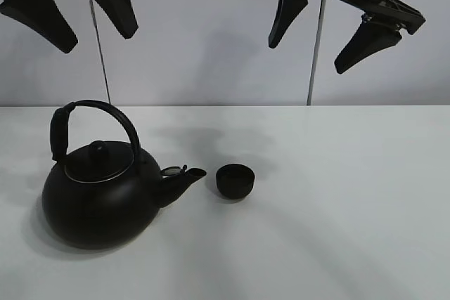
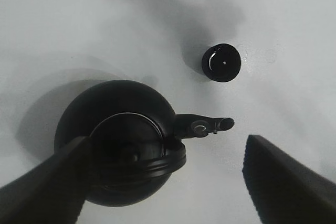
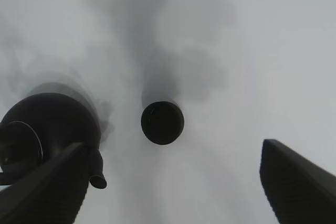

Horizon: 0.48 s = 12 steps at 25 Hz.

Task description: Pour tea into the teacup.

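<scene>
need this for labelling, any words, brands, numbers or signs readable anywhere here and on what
None: no text, logo, number or sign can be read in any view.
kettle: plain matte black, no marking visible.
teacup: plain black, no marking visible.
table: bare white, nothing printed.

From where I stood I counted one kettle [image 1: 98, 198], round and black, with a single arched handle [image 1: 84, 121] and one spout [image 1: 184, 177]. There was one teacup [image 1: 234, 180], small and black. One white table [image 1: 337, 230] carried both. Two grippers hung above, left [image 1: 74, 8] and right [image 1: 327, 22], two fingers each.
</scene>
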Tool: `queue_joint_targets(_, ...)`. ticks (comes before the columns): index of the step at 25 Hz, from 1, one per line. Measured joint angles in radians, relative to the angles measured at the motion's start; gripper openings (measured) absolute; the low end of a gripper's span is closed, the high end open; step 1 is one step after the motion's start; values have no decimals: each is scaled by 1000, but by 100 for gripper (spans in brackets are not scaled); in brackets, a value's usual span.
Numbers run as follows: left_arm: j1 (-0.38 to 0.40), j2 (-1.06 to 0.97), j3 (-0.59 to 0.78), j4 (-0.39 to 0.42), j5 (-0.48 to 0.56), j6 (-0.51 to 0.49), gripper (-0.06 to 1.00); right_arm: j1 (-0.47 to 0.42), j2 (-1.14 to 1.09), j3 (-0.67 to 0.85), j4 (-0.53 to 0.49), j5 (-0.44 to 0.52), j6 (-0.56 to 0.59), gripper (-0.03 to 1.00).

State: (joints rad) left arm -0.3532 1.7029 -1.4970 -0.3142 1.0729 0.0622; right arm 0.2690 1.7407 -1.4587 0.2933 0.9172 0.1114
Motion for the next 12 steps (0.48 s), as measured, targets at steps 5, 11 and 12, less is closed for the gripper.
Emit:
queue_joint_targets(5, 0, 0, 0, 0, 0, 0, 57, 0, 0, 0, 0, 0, 0, 61)
queue_joint_targets(11, 0, 0, 0, 0, 0, 0, 57, 0, 0, 0, 0, 0, 0, 61)
queue_joint_targets(12, 0, 0, 0, 0, 0, 0, 57, 0, 0, 0, 0, 0, 0, 61)
